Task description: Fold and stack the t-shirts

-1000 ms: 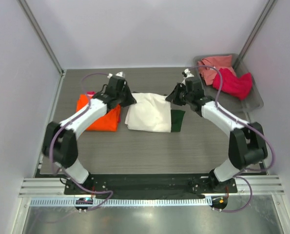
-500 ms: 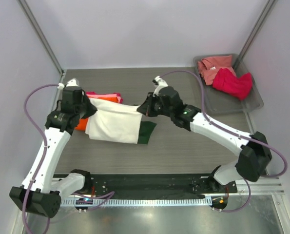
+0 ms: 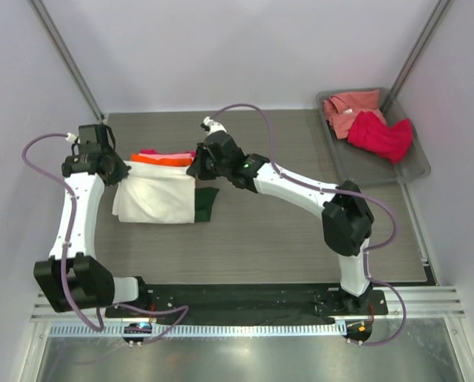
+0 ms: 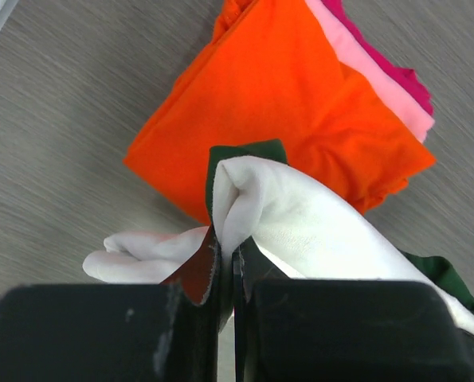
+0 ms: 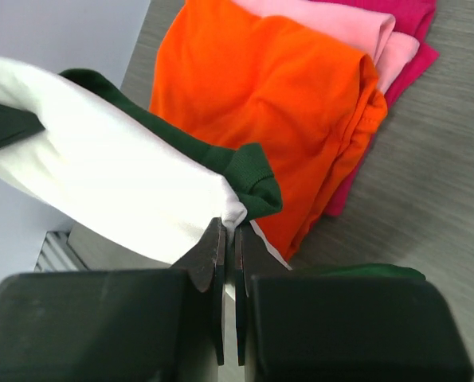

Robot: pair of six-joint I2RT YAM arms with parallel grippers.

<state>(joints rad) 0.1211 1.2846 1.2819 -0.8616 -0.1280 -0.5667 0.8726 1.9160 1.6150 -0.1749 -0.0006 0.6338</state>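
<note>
1. Cream t-shirt (image 3: 153,200) — folded, with its dark green sleeve (image 3: 206,204) showing — hangs between both arms, partly covering the stack from overhead.
2. Left gripper (image 3: 114,169) and right gripper (image 3: 198,166) each have their fingers clamped on a top corner of it.
3. We judge stacking to be in hand. The next move calls for lowering it squarely onto the orange t-shirt (image 3: 163,160), then releasing.
4. Farthest off — the salmon t-shirt (image 3: 350,107) and crimson t-shirt (image 3: 380,134) wait in the tray (image 3: 380,169).

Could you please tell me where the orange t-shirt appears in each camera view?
Top external: orange t-shirt, a thin strip left of centre, just behind the cream t-shirt.
Left wrist: orange t-shirt fills the upper centre, beyond the cream t-shirt.
Right wrist: orange t-shirt at upper centre, lying on a pink t-shirt.
Shared landmark: the cream t-shirt.
</note>
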